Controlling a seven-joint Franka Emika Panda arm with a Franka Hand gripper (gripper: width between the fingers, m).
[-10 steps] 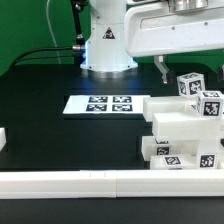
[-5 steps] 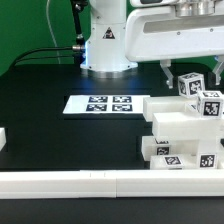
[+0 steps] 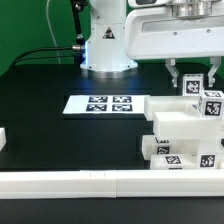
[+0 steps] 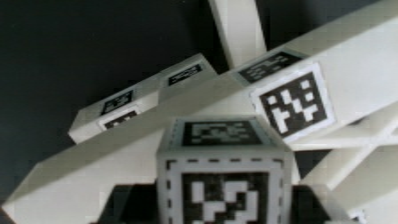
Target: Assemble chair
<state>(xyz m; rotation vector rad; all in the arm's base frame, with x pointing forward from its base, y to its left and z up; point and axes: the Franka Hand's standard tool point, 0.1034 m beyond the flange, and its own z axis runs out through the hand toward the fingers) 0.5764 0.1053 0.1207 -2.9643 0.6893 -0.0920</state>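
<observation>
The chair is loose white parts with black-and-white tags, stacked at the exterior view's right: slabs [image 3: 182, 126] and tagged blocks [image 3: 211, 104]. My gripper [image 3: 192, 74] hangs over the upright tagged block [image 3: 192, 88], with one finger on each side of it. The jaws are closed on the block. In the wrist view the same block [image 4: 217, 165] fills the space at my gripper [image 4: 217, 208], with dark fingers [image 4: 135, 205] close beside it. Long tagged parts [image 4: 214, 95] lie beyond it.
The marker board [image 3: 100, 104] lies flat mid-table, left of the parts. A long plain white rail [image 3: 90, 182] runs along the front edge. The robot base [image 3: 107, 45] stands at the back. A small white piece [image 3: 3, 140] shows at the left edge.
My gripper has moved slightly down, and its fingers have closed on the upright tagged block. The block has turned to face the camera squarely; the other parts have not moved.
</observation>
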